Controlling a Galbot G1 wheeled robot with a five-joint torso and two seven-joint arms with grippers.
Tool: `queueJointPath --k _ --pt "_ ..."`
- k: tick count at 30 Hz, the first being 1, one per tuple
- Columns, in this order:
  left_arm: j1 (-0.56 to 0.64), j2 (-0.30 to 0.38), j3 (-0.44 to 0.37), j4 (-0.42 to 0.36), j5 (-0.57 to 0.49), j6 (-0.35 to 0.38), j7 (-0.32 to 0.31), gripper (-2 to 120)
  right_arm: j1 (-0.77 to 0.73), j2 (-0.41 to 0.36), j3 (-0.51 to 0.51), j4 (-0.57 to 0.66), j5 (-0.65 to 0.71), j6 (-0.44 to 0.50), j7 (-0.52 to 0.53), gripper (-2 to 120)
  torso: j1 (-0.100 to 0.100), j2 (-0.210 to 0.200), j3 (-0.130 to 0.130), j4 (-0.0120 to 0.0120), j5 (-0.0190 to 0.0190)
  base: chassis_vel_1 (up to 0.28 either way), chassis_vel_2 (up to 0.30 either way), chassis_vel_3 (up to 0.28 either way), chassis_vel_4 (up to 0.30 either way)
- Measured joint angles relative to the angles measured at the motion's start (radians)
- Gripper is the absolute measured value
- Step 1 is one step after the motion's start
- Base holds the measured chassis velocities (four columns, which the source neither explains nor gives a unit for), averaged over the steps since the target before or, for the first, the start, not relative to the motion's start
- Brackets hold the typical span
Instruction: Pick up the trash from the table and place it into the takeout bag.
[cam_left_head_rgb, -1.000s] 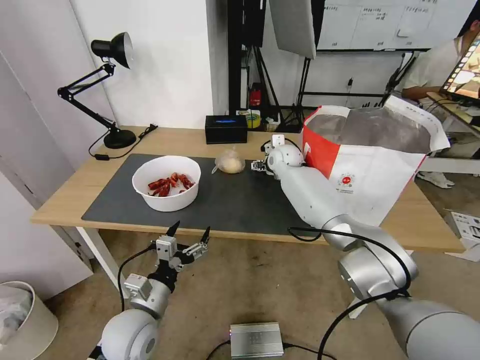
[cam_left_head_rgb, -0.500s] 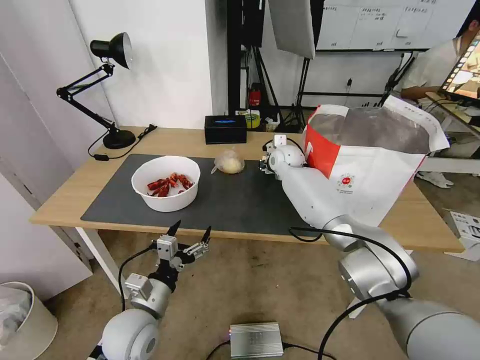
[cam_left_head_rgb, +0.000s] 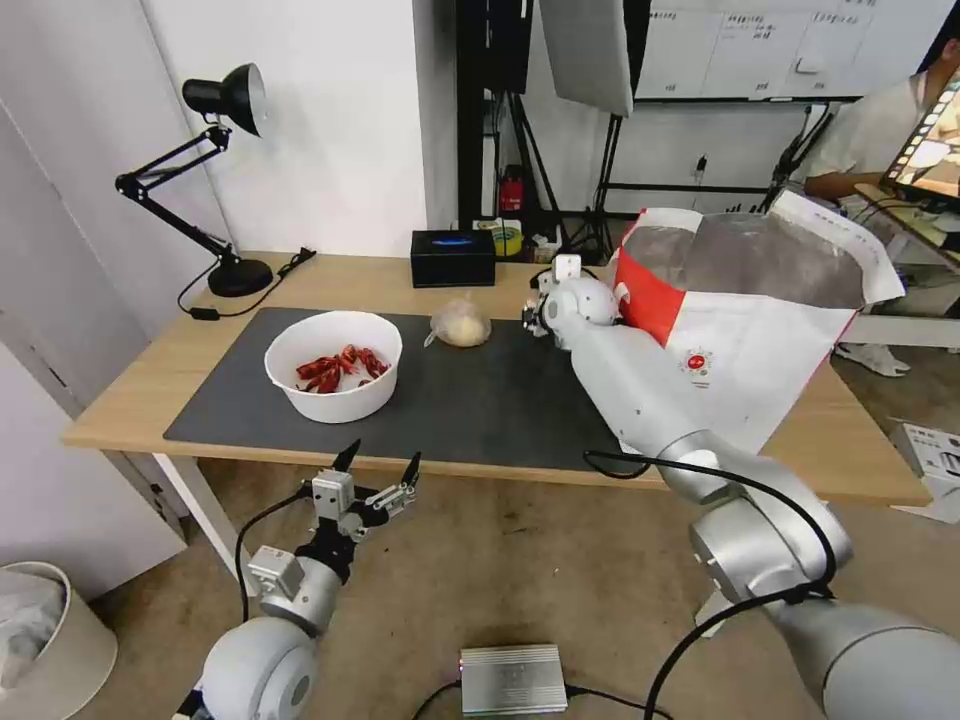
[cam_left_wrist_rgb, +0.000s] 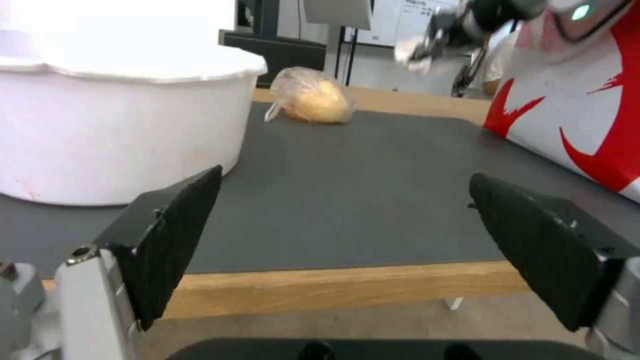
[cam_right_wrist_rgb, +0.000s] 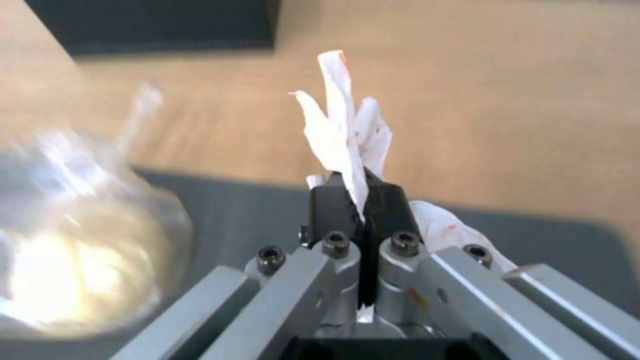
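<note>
White crumpled tissue (cam_right_wrist_rgb: 347, 130), red-flecked, pinched in right gripper (cam_right_wrist_rgb: 360, 200) fingers; left gripper (cam_left_wrist_rgb: 347, 250) fingers wide.

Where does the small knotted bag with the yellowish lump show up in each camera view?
Head view: the knotted bag lies on the dark mat's far edge, between the white bowl and the right tool.
Left wrist view: the bag lies at the mat's far edge, beyond the bowl.
Right wrist view: blurred bag beside the tool pinching a tissue.
Shared landmark: the dark mat.
</note>
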Motion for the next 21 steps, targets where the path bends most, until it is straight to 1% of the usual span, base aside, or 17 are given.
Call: queueJointPath --k 2,3,5,9,11,12,16,21 --pt "0.001 -0.001 0.000 0.000 0.000 0.000 0.000 100 0.000 -0.014 -0.010 0.055 0.016 0.000 0.038 0 0.000 0.000 0.000 0.0000 0.0000 0.000 0.000 0.000 0.000" --pt "0.001 -0.001 0.000 0.000 0.000 0.000 0.000 100 0.000 -0.014 -0.010 0.055 0.016 0.000 0.038 0 0.000 0.000 0.000 0.0000 0.0000 0.000 0.000 0.000 0.000" --pt "0.002 -0.003 0.000 -0.001 0.000 -0.001 0.000 100 0.000 -0.032 -0.031 0.118 0.035 0.000 0.088 0 0.000 0.000 0.000 0.0000 0.0000 0.000 0.000 0.000 0.000" --pt "0.005 -0.004 -0.001 -0.003 0.000 -0.001 -0.001 100 0.000 -0.045 -0.047 0.160 0.047 0.000 0.128 0 0.000 0.000 0.000 -0.0001 -0.0001 0.000 0.000 0.000 0.000" --pt "0.009 -0.006 -0.003 -0.006 0.000 -0.001 -0.001 100 0.000 -0.055 -0.058 0.200 0.066 0.000 0.178 0 0.000 0.000 0.000 0.0000 -0.0001 0.000 0.000 0.000 0.000" --pt "0.009 -0.006 -0.003 -0.006 0.000 -0.001 -0.001 100 0.000 -0.055 -0.058 0.200 0.066 0.000 0.178 0 0.000 0.000 0.000 0.0000 -0.0001 0.000 0.000 0.000 0.000" --pt "0.015 -0.009 -0.009 -0.009 0.001 -0.002 -0.001 100 -0.001 -0.077 -0.069 0.262 0.092 0.000 0.231 0 0.000 0.000 0.000 -0.0001 0.0000 0.000 0.000 0.000 0.000" --pt "0.019 -0.013 -0.019 -0.016 0.001 -0.002 -0.002 100 -0.003 -0.091 -0.076 0.296 0.101 0.000 0.251 0 0.000 0.000 0.000 -0.0001 -0.0001 0.000 0.000 0.000 0.000"
